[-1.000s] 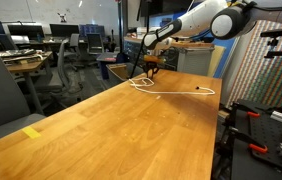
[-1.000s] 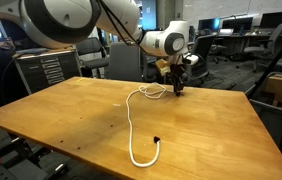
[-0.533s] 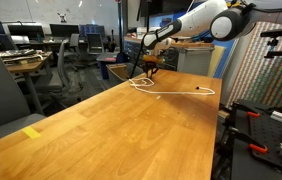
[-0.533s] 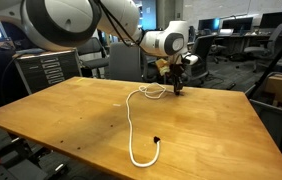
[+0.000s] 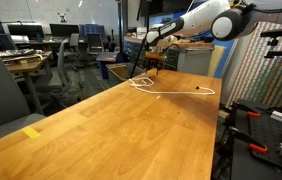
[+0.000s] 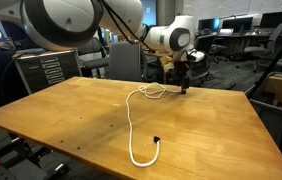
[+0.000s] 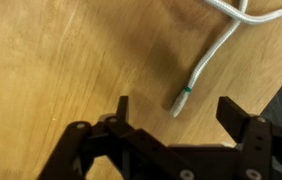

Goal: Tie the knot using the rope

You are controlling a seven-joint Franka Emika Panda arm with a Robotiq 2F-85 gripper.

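Note:
The rope (image 6: 131,128) is a thin white cord lying on the wooden table (image 6: 71,110). It runs from a small loop near the far edge (image 5: 144,85) down to a curled end with a dark tip (image 6: 156,140). In the wrist view one rope end (image 7: 184,93), with a green band, lies flat on the wood. My gripper (image 7: 174,102) hangs just above that end, open, with nothing between its fingers. In both exterior views the gripper (image 5: 153,66) (image 6: 183,86) hovers beside the loop at the table's far side.
A yellow slip (image 5: 31,131) lies near the table's corner. Office chairs (image 5: 1,95) stand beside the table. A rack with red-handled tools (image 5: 266,125) stands along its other edge. A grey cabinet (image 6: 46,70) sits behind the table.
The jaws have spread apart and the gripper has lifted slightly. The rope end now lies free on the table under it.

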